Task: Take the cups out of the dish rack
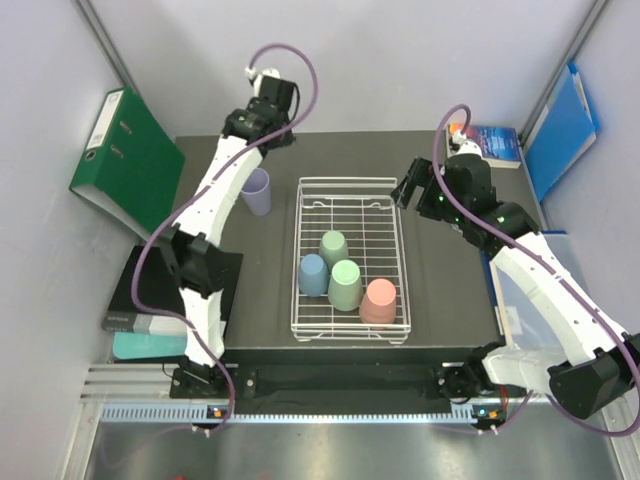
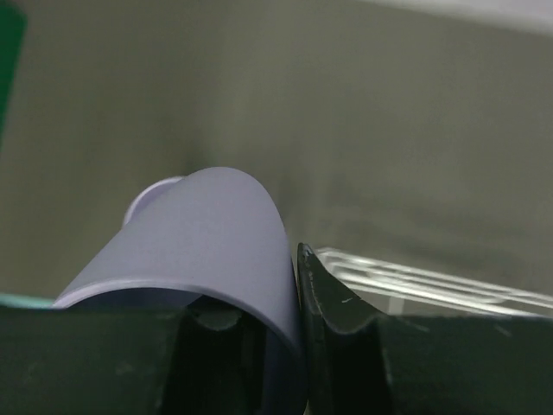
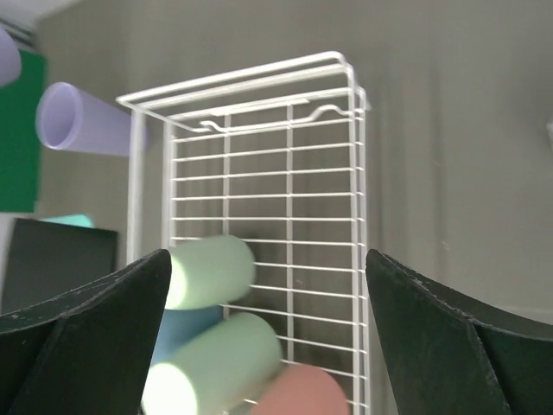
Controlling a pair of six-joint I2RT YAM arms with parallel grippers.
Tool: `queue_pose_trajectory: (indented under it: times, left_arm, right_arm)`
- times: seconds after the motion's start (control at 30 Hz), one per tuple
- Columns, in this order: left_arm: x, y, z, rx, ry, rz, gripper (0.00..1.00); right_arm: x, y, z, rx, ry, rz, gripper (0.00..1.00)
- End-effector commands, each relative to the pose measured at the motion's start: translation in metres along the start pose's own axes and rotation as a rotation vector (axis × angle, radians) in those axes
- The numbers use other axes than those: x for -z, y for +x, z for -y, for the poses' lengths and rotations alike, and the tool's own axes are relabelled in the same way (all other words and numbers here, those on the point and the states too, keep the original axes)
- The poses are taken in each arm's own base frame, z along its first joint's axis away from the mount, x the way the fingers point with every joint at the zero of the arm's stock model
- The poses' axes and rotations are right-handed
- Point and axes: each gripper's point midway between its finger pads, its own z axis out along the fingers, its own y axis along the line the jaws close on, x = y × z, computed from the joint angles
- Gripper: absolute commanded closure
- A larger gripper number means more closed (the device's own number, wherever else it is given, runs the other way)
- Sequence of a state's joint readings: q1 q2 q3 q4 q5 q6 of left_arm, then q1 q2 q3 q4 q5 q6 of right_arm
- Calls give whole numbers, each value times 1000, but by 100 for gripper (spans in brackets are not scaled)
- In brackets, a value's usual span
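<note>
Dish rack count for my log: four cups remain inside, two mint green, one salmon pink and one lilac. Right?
Not quite: the fourth cup in the dish rack is the light blue cup, not lilac. The top external view shows the lilac cup standing outside, left of the rack.

1. Top view: bright, even, diffuse light; shadows faint; sharp except for the motion-blurred left arm and gripper.
2. Left wrist view: dimmer; lilac cup (image 2: 199,251) and left fingers (image 2: 346,328) near, fairly sharp.
3. Right wrist view: right fingers (image 3: 86,346) soft, rack (image 3: 233,79) fairly sharp.
</note>
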State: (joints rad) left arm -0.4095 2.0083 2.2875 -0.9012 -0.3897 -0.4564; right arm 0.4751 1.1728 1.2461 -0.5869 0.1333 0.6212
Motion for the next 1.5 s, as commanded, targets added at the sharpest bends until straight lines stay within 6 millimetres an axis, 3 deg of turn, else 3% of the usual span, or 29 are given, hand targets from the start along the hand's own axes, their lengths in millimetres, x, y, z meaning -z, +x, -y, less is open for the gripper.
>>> queue_pose_trajectory:
  times: [0.0, 0.23, 0.67, 0.7, 0.73, 0.8, 0.87, 0.9, 1.0, 1.1, 1.13, 1.17, 1.2, 1.23, 1.3, 1.37, 1.4, 1.47]
  left_arm:
    - [-12, 33, -65, -239, -285, -117, 100]
    - [-29, 45, -70, -215, -273, -150, 100]
    - [-61, 90, -78, -146, -180, -304, 98]
    - [-62, 89, -79, -146, -180, -302, 88]
    - [-62, 87, -78, -143, -179, -295, 62]
    - [-62, 84, -77, -136, -175, -281, 44]
    - [-60, 73, -74, -126, -165, -244, 12]
    - [-59, 70, -73, -122, -161, -233, 2]
    - [-54, 52, -68, -103, -136, -170, 1]
    - [-45, 30, -62, -64, -109, -83, 1]
    - [-30, 14, -62, -37, -103, -32, 1]
    - [-28, 14, -63, -22, -102, -16, 1]
    - [-21, 1, -60, 7, -86, 40, 1]
    - [3, -20, -56, 53, -49, 111, 1]
    - [20, -20, -46, 70, -4, 154, 1]
    - [54, -36, -36, 143, 58, 261, 1]
    - [82, -45, -26, 177, 120, 309, 1]
    - [90, -32, -14, 229, 163, 334, 1]
  right_arm:
    - [10, -12, 7, 69, 52, 22, 8]
    - [3, -4, 8, 84, 56, -8, 8]
    - [-11, 9, 13, 82, 63, -47, 8]
    - [-12, 11, 13, 82, 64, -52, 8]
    - [-12, 11, 13, 80, 64, -50, 8]
    - [-13, 12, 13, 82, 63, -53, 8]
    - [-13, 12, 13, 82, 63, -53, 8]
    - [-14, 12, 13, 82, 64, -52, 8]
    - [-14, 10, 12, 80, 59, -44, 8]
    - [-13, 7, 11, 93, 52, -31, 7]
    - [-11, 4, 9, 108, 40, -19, 7]
    - [-8, 1, 8, 115, 33, -6, 6]
    - [-6, -2, 5, 128, 22, 2, 6]
    - [-5, -5, 4, 151, 22, 14, 5]
    - [2, -9, -5, 186, 7, 38, 6]
    - [3, -8, -3, 246, 51, 47, 8]
    - [6, 0, -13, 277, 44, 46, 9]
    - [10, -1, -21, 318, 43, 95, 11]
